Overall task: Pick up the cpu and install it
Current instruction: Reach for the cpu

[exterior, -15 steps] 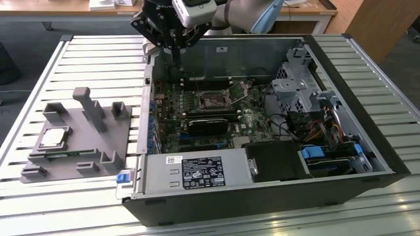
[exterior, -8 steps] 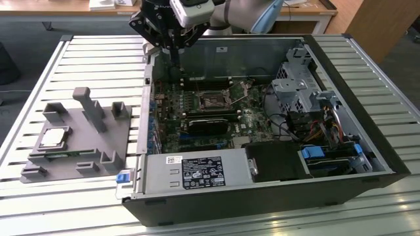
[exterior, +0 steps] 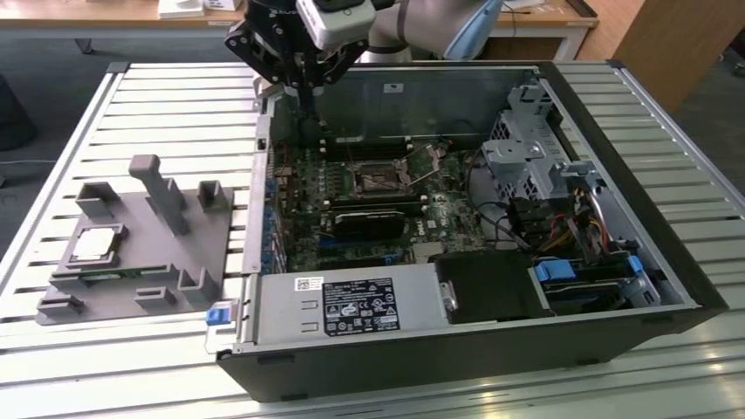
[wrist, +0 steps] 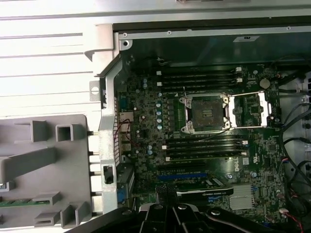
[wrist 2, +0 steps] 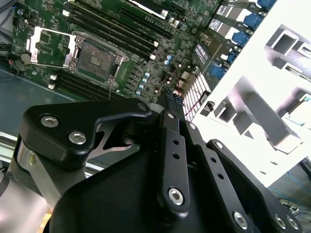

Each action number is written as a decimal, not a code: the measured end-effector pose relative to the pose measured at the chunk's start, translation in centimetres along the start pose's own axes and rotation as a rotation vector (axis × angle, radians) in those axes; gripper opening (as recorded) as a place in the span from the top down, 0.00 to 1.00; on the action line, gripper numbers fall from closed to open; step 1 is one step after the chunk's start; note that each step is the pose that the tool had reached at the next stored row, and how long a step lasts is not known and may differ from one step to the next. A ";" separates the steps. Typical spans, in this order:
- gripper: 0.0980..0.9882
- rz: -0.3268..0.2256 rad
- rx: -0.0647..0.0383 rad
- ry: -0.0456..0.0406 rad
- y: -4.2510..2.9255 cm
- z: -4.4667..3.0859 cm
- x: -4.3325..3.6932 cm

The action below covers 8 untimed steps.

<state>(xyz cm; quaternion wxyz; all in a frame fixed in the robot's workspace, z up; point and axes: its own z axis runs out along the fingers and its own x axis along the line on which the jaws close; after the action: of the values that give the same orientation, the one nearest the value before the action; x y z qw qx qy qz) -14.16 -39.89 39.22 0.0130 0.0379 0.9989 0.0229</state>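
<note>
The cpu [exterior: 96, 244], a small silvery square, lies flat on the grey fixture tray [exterior: 174, 253] at the exterior view's left, outside the computer case. My gripper [exterior: 310, 106] hangs over the case's far corner on the tray side, well away from the cpu. Its fingers are shut together with nothing between them, and the tips show in both wrist views [wrist 2: 170, 95] [wrist: 164, 196]. The motherboard's cpu socket [exterior: 379, 179] [wrist 2: 95, 56] [wrist: 206, 114] sits bare, with its metal retention frame [wrist: 250, 109] flipped open beside it.
The open computer case [exterior: 652, 262] lies on a slatted metal table [exterior: 140, 96]. Inside it are memory slots [wrist: 199, 80], a graphics card [exterior: 366, 223], a power supply [exterior: 349, 305], drive cages [exterior: 529, 153] and cables. Upright pegs [exterior: 157, 188] rise from the tray.
</note>
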 end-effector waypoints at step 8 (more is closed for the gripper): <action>0.99 0.000 0.000 0.0000 -0.02 0.02 0.25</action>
<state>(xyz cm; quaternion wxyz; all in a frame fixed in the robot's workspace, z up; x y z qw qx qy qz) -14.42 -39.89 39.19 0.0130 0.0379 0.9989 0.0229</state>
